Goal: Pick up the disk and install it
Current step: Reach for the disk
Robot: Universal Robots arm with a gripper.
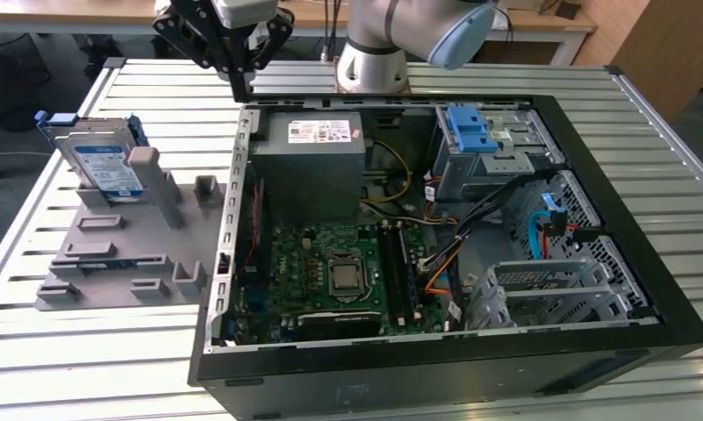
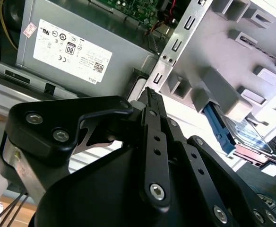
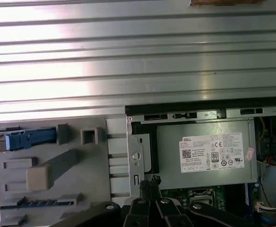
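Nearest in the exterior view is the black front wall of the open computer case [image 1: 445, 373], lying on its side on a slatted metal table [image 1: 70, 368]. Inside it come the green motherboard [image 1: 340, 263], then the grey power supply [image 1: 310, 167] with a white sticker [image 1: 319, 132], and to the exterior view's right a metal drive cage [image 1: 491, 162] topped by a blue latch piece [image 1: 474, 132].

On the exterior view's left of the case sits a grey fixture [image 1: 117, 263]. The disk [image 1: 105, 167] stands on edge at its far end, blue-and-white label showing, a grey post covering part of it.

Farther back, the gripper [image 1: 242, 83] hangs over the case's far corner on the exterior view's left, apart from the disk. Its black fingers are pressed together to a point and carry nothing. Its upper body is cut off by the frame, and the arm [image 1: 375, 53] rises behind.

The first wrist view shows the disk [image 3: 29, 138] edge-on, mostly blue bracket, and the closed fingertips [image 3: 152, 182] over the case wall. In the second wrist view the gripper [image 2: 150, 94] hides much of the scene, and the disk [image 2: 244, 130] lies half lost in glare behind a fixture block. The sticker [image 2: 67, 47] carries dense print and certification marks in both wrist views.
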